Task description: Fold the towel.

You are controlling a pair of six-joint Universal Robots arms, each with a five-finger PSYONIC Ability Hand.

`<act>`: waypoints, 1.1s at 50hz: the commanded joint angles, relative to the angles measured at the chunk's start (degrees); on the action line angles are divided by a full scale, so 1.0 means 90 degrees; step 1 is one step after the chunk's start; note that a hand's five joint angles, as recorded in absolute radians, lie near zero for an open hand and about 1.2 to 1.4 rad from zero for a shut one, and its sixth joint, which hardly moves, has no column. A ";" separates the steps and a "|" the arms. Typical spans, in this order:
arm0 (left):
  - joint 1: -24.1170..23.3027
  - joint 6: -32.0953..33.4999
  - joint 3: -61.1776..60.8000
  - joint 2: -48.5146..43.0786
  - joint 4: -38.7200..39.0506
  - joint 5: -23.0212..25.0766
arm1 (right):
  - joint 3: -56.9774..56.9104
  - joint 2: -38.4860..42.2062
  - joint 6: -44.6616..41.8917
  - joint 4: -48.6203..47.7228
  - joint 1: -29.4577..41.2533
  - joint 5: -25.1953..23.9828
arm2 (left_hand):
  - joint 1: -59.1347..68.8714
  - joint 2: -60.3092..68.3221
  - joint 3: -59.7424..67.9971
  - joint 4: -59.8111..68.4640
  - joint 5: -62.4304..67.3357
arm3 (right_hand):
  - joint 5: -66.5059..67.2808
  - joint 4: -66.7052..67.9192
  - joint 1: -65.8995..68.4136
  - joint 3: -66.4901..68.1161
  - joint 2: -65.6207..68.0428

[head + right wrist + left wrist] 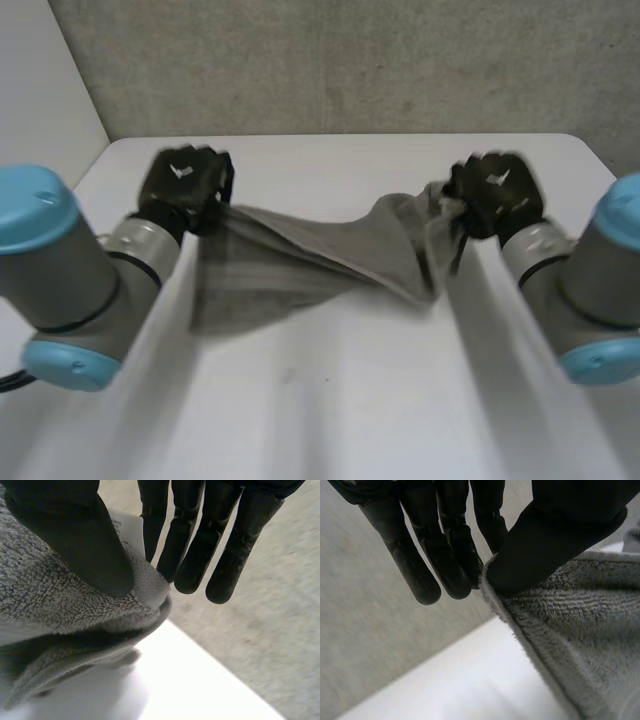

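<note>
Towel (300,262) held up over the worktop (330,400) between both hands, toward the far side. The left hand (185,182) pinches one corner: in its wrist view the thumb (555,535) presses the hemmed edge against the straight fingers (447,560). The right hand (497,192) pinches the opposite end in the same manner, its thumb (80,545) bearing on a bunched corner against the fingers (197,550), with a white label (131,530) just behind the thumb. Between the hands the cloth sags in a slack, twisted band. Its lower part droops toward the worktop, and whether it touches the surface cannot be told. Progress, as judged: two ends are grasped and the towel is raised, but no clean fold is laid. The cloth is creased and partly doubled near the right hand, not squared. Remaining, as judged: draw the held edge taut, carry it over to meet the opposite edge, lay the towel flat on the worktop, release, and make any further fold the task requires.
</note>
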 commanded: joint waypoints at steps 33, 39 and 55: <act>-0.0204 0.0274 -0.0457 0.0121 -0.1254 0.0053 | -0.1528 0.1188 0.0093 0.2938 -0.1400 -0.1770 | 0.1412 0.1139 0.1150 0.1144 0.1231 | -0.4039 -0.4821 -0.4025 -0.4777 -0.4682; -0.0243 0.0274 -0.0457 0.0170 -0.1244 0.0043 | -0.1040 0.0906 -0.0717 0.2812 -0.1410 -0.2023 | 0.1412 0.1139 0.1150 0.1144 0.1231 | -0.4606 -0.5388 -0.4592 -0.5345 -0.5249; -0.0224 0.0274 -0.0496 0.0171 -0.1224 0.0033 | 0.1166 -0.0139 -0.2202 0.1466 -0.1459 -0.2668 | 0.1412 0.1139 0.1150 0.1144 0.1231 | -0.4363 -0.5145 -0.4349 -0.5102 -0.5007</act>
